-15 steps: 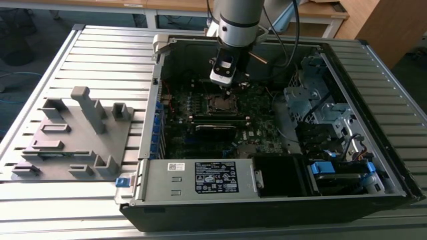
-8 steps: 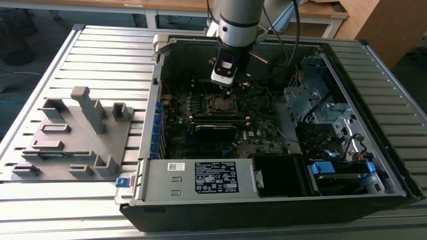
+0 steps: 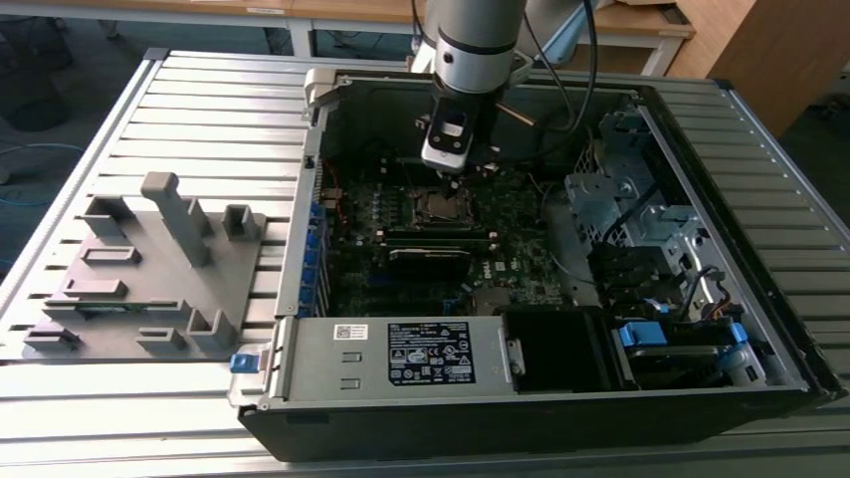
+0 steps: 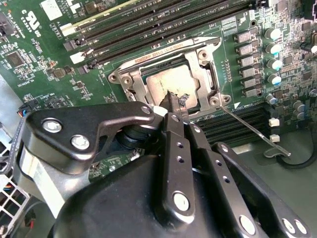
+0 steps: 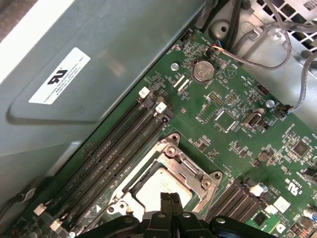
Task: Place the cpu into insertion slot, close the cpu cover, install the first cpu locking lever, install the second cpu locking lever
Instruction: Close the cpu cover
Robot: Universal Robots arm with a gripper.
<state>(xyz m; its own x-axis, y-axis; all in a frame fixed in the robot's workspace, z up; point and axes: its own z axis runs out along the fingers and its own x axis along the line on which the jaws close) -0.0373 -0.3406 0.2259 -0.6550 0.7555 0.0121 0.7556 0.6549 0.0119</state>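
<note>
Over the board [image 4: 39, 84], our gripper [image 4: 174, 101], fingers [image 4: 170, 106] pinched together, hangs above the slot [image 3: 439, 206], at its 12 o'clock in the exterior view, where the cover [image 4: 204, 74] lies on the cpu [image 4: 166, 82]; we fear a crooked push could bend the thin lever [image 4: 252, 130].

pincer [image 5: 171, 199] tips together | over cpu [image 5: 152, 187] | cpu cover [image 5: 190, 166] lying flat around it
</note>
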